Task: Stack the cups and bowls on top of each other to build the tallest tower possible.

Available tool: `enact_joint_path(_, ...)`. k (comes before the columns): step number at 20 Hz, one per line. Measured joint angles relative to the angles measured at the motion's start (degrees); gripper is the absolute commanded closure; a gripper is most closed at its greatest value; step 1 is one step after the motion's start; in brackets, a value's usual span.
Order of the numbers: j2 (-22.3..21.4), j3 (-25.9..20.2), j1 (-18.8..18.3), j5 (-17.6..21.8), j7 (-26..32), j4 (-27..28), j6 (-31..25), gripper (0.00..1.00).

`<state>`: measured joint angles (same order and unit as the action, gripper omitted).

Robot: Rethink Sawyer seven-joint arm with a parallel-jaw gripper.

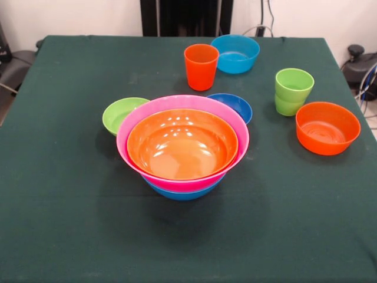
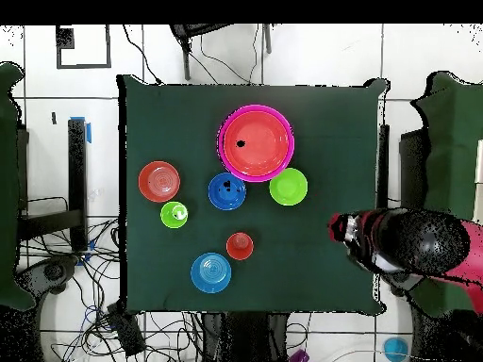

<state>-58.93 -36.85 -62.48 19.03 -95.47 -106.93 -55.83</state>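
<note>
Near the middle of the green table [image 1: 59,224] sits the tower [image 1: 182,147]: a large orange bowl [image 1: 182,144] nested inside the large pink bowl [image 1: 132,127], which sits in the large blue bowl [image 1: 182,193], only a sliver of blue peeking out at the bottom in the front view. Going by that front view with the tower as the clock centre: the lime green bowl [image 1: 121,114] is tucked against it at about 10 o'clock, touching or nearly so, and the dark blue bowl [image 1: 235,106] is just behind it at about 1 o'clock. Further out around 12 to 1 o'clock stands the orange cup [image 1: 201,66], upright, with the light blue bowl [image 1: 235,53] just beside it toward the far edge. At roughly 2 o'clock stands a lime green cup, and the smaller orange bowl [image 1: 327,127] sits near it at about 3 o'clock, apart from the tower. Overhead, the red and black arm [image 2: 415,243] hangs off the table's side, clear of everything, at about 4 o'clock from the tower in that view. Its gripper [image 2: 338,227] is just over the table edge, and honestly I can't tell if the claw is apart or together from up there.
</note>
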Motion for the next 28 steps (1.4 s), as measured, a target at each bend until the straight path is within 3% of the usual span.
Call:
enact_joint_path(4, -1.7, -0.4, -1.3, 0.0, 0.0, -2.6, 2.1, 0.00)
enact_joint_path(11, -1.5, -0.8, -0.3, 0.0, 0.0, -4.9, 6.4, 0.00)
enact_joint_path(18, 4.2, -0.8, 0.4, 0.1, 0.0, -3.2, 8.5, 0.00)
enact_joint_path(28, 16.7, -1.0, 0.2, 4.3, 0.0, 4.1, 8.5, 0.00)
